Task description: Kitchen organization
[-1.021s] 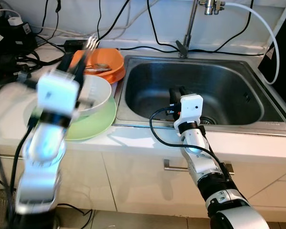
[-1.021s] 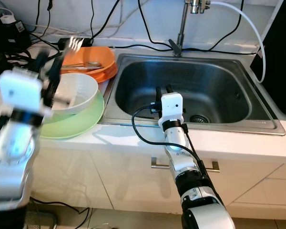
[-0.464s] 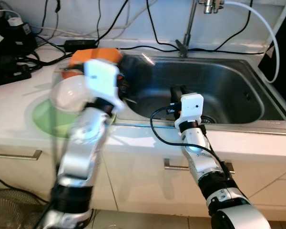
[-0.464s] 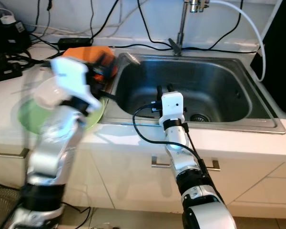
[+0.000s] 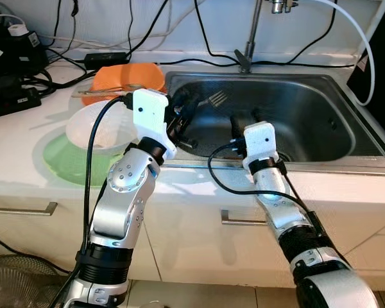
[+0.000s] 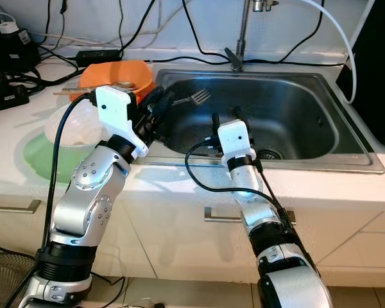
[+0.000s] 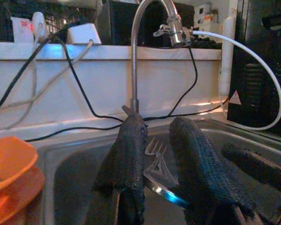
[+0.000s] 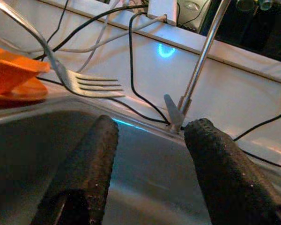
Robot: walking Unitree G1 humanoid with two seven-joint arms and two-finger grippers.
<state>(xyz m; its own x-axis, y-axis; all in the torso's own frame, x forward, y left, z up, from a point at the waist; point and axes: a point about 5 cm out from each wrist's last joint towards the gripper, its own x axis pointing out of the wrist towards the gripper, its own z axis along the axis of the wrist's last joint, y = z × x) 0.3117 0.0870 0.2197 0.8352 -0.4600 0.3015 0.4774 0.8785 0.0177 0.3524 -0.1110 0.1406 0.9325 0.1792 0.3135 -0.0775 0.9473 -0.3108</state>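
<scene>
Left hand (image 5: 187, 110) clamped on a silver metal fork (image 5: 213, 100), held in the air over the left part of the stainless steel sink (image 5: 321, 138), tines pointing toward 2 o'clock. Right hand (image 5: 244, 123) spread wide with nothing between its fingers, poised inside the basin near its front wall, just to 4 o'clock of the fork and apart from it. On the white surface (image 5: 16, 151) at 9 o'clock of the sink: a white round bowl (image 5: 96, 128) sitting on a pale green plate (image 5: 61, 163), with stacked orange bowls (image 5: 128, 78) behind at 12 o'clock. Chrome tap (image 7: 147, 42) rising behind the basin, black cables (image 5: 205, 38) trailing along the wall.
</scene>
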